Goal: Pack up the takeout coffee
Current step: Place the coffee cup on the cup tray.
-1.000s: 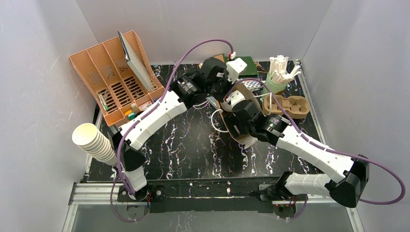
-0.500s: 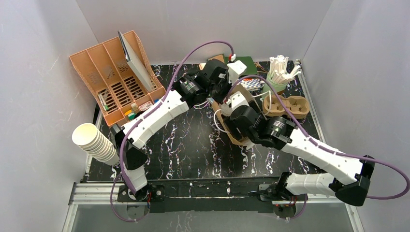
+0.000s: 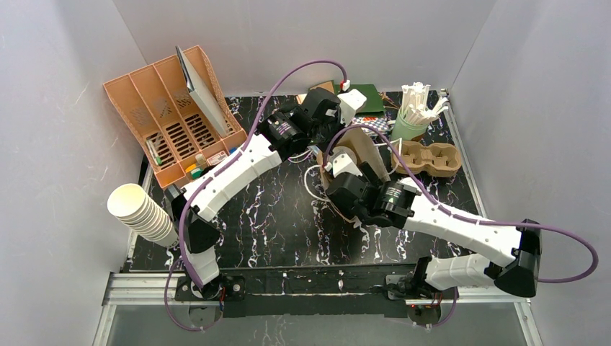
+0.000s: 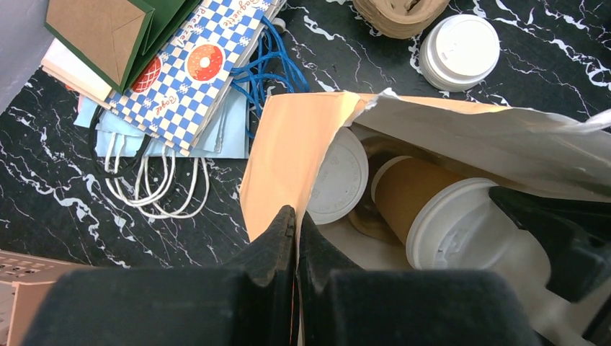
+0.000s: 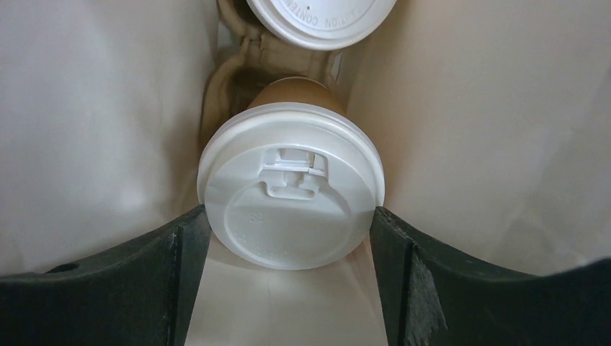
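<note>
In the right wrist view, the right gripper (image 5: 288, 241) filled the bottom of the frame. Its two black fingers (image 5: 180, 267) were clamped against opposite sides of a cup (image 5: 288, 202), tan with a white lid, at the centre. The cup sat inside a bag (image 5: 94, 122), whose pale walls rose at left and right. Beyond it, at the top edge, showed the lid of a second cup (image 5: 317, 14), deeper in the bag. In the left wrist view, the left gripper (image 4: 297, 220) at bottom centre had its fingers together, pinching the bag's brown edge, and the mouth gaped. A white lid (image 4: 461, 50) rested on the black marble table (image 4: 43, 144) at upper right, outside the bag. From above, the bag stood at the centre of the frame between both grippers. A stack of cream cups (image 3: 137, 209) lay at the left edge and a cardboard carrier (image 3: 432, 157) to the bag's right. A straw holder (image 3: 409, 124) stood behind the carrier, and an orange rack (image 3: 166, 115) at upper left.
</note>
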### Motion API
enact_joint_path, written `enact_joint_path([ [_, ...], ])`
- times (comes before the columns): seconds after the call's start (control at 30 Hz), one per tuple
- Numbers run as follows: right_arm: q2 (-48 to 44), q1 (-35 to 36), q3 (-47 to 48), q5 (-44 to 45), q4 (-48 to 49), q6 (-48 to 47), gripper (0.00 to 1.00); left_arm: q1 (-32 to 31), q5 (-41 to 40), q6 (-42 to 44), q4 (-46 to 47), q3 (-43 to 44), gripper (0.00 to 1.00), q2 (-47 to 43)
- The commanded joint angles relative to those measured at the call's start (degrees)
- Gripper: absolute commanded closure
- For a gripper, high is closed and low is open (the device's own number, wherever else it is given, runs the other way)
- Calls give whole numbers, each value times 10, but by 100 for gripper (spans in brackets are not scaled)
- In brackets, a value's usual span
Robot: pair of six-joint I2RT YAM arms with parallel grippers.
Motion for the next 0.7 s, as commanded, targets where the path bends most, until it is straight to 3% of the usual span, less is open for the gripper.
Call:
enact_joint_path([
  [0.0,-26,1,-27,3,36,31,63,3,4,-3,8,-13,100,-38],
  [0.23,-57,-15,-69,-13,71,16,65,3,23,3,70,-89,100,-98],
  [0.67,-55,-139,-98,-119,143,-15,67,2,40,-3,91,-146,100,-141],
])
